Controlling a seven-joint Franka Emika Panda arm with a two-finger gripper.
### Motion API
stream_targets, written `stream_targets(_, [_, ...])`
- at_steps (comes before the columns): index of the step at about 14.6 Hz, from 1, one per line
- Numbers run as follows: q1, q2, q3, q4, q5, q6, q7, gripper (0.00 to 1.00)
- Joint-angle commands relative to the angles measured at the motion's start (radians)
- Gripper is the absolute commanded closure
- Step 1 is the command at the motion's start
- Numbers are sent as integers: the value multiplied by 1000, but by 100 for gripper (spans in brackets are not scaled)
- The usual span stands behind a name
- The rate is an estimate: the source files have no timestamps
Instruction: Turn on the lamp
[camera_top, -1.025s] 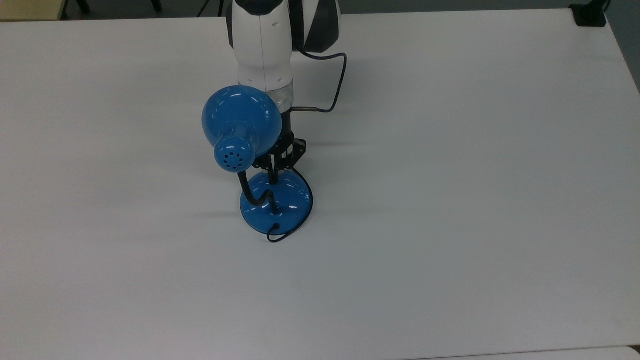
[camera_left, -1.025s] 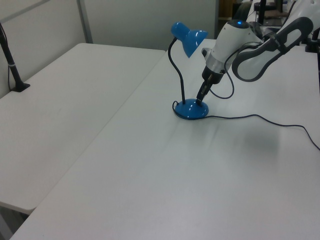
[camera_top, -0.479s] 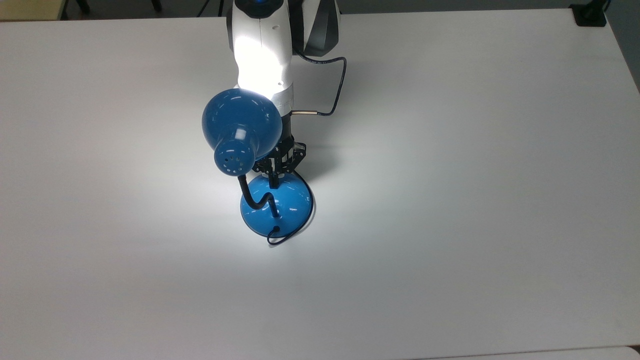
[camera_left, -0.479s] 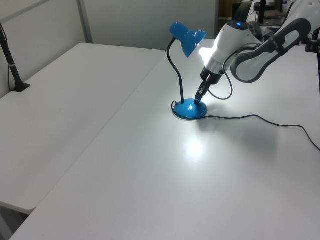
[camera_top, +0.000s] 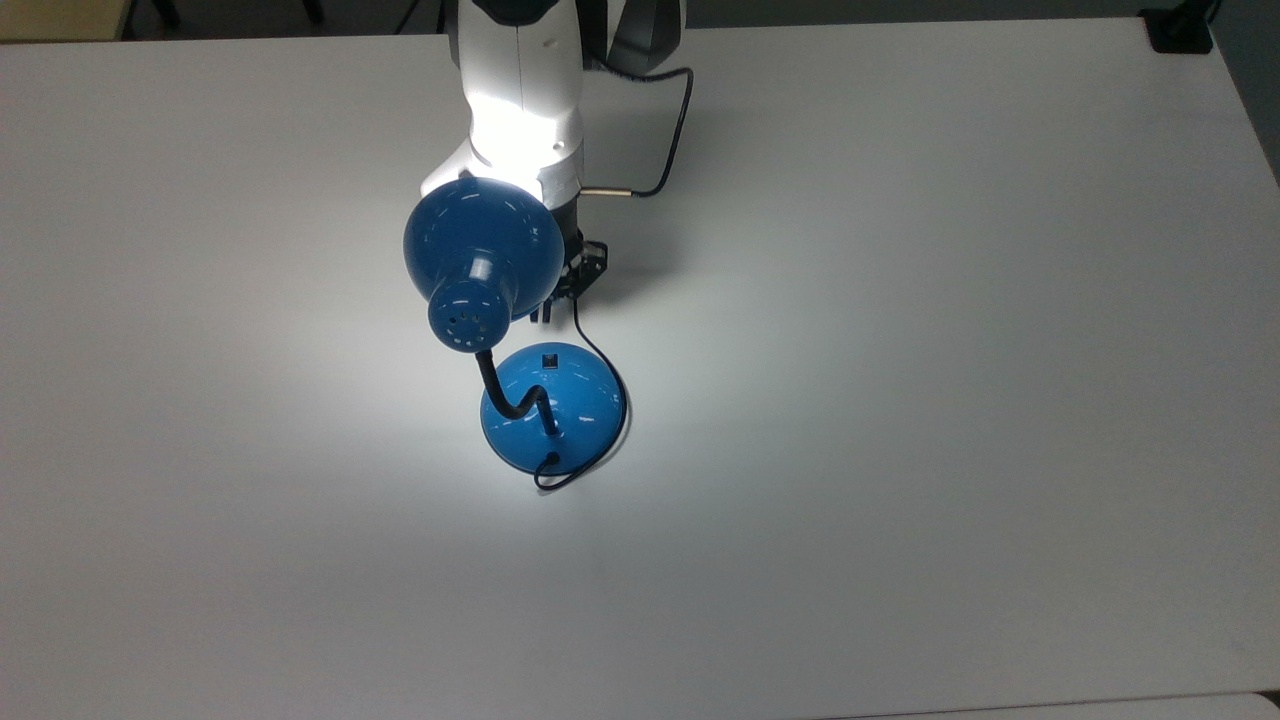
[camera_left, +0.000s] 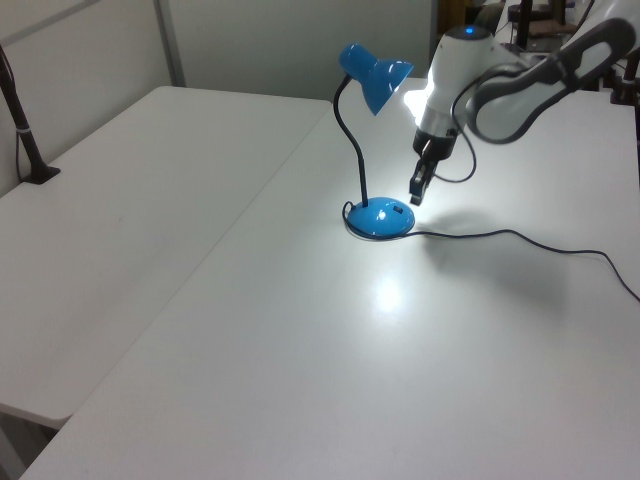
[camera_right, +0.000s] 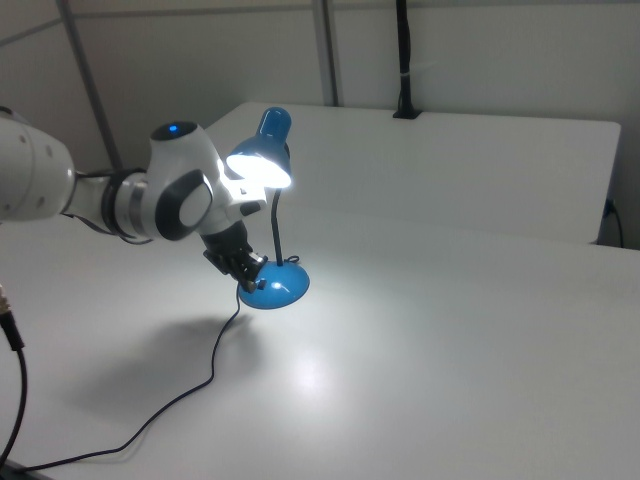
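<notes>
Jaws nearly together and empty, my gripper (camera_left: 417, 193) hangs just above the far edge of the lamp (camera_top: 551, 407) base. The lamp stands mid-table (camera_top: 900, 400), lit (bright pool on the table). The switch (camera_top: 549, 358) lies below, toward the top view's bottom.

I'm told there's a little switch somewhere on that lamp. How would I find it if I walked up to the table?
On the white table stands a glossy blue lamp, lit, with a black gooseneck rising from a round blue base. The switch is the small dark square set into the top of that base, on the side facing the robot's gripper. It is the one dark patch on the blue dome besides the gooseneck's foot.
</notes>
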Motion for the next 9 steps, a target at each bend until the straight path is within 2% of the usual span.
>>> stream_targets(1, [2, -139, 4, -34, -1, -203, -1, 88])
stream_targets(6, [7, -251, 6, -23, -1, -403, 6, 82])
stream_targets(9, [30, -288, 6, 21, -1, -492, 40, 76])
